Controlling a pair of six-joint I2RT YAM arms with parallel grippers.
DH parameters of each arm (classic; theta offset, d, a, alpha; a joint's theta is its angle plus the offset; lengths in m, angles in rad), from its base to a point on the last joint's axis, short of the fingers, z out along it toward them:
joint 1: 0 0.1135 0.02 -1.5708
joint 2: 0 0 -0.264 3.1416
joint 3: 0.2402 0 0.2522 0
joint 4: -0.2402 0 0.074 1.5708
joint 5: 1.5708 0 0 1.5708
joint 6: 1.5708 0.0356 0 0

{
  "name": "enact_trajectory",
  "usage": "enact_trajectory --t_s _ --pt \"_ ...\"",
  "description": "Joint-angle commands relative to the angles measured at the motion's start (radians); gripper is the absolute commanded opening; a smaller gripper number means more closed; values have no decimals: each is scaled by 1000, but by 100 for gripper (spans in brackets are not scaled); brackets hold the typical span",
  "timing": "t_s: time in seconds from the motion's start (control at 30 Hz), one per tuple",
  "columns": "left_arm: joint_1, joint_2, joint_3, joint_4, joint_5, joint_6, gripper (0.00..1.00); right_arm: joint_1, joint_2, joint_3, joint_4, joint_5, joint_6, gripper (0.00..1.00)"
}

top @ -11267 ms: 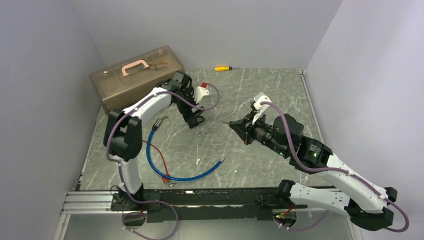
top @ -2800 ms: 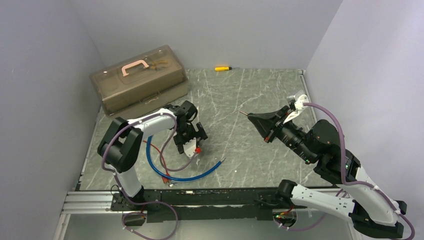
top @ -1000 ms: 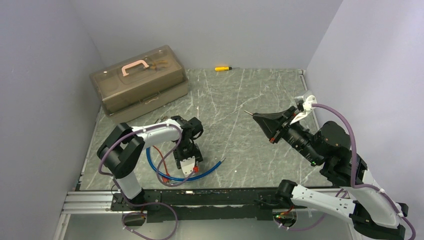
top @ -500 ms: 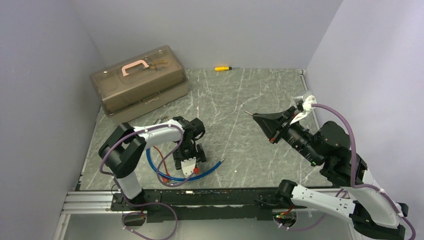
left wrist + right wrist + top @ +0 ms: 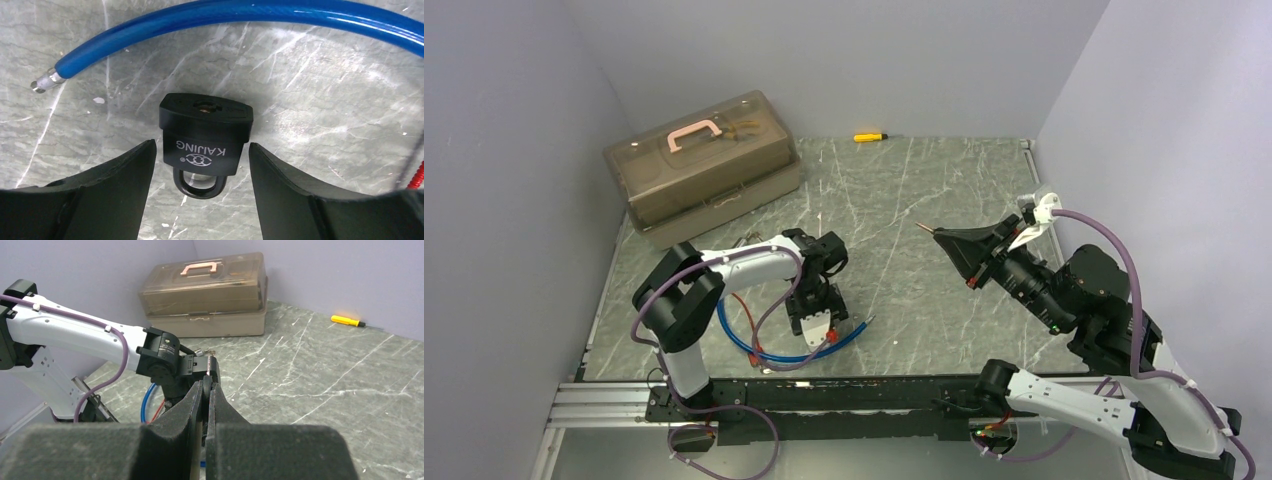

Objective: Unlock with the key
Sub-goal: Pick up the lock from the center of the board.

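Left side first: my left gripper (image 5: 201,150) sits low over the padlock (image 5: 205,131), jaws spread with a finger on either side of the body, not touching it. I reckon that's so I can clamp it and stop it skidding. The lock lies flat on the table, keyhole end facing the blue cable (image 5: 240,12). Over on the right, my right gripper (image 5: 206,385) is pinched tight on the key (image 5: 922,227), up in the air and well apart from the lock, ready to bring it in.

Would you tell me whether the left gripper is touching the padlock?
Apart: the left wrist view shows table between the padlock and the left gripper on both sides.
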Motion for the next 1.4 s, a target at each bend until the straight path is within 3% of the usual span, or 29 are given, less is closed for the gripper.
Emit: enact_trajectory --t_s 0.0,0.23,0.43,0.63,0.83,0.97,1.03,1.17,1.27,1.33,1.37 --pt "-15 -20 -25 -60 21 -7 73 -1 -19 8 2 15 15 0" --pt "-47 11 -2 -47 18 -35 69 -2 -22 3 2 20 19 0" --pt "-47 43 5 -22 -14 2 73 -2 -28 5 -5 21 27 0" --pt "-48 68 27 -10 -35 -13 67 -2 -30 2 -5 16 29 0" --pt "-9 50 -9 11 -91 70 74 -1 -35 6 -8 15 30 0" --pt "5 55 -19 33 -109 114 71 -1 -41 8 -7 12 32 0" --pt "1 60 -11 40 -97 124 66 -2 -41 8 -5 13 33 0" --pt "-13 58 -7 73 -73 118 43 -2 -38 12 -8 10 37 0" --pt "-32 55 15 81 -41 24 32 -1 -39 11 -8 12 35 0" --pt "-34 42 23 86 -22 -39 18 -1 -39 8 -8 16 32 0" --pt "-33 26 10 120 -14 -85 1 -1 -38 7 -8 17 29 0"
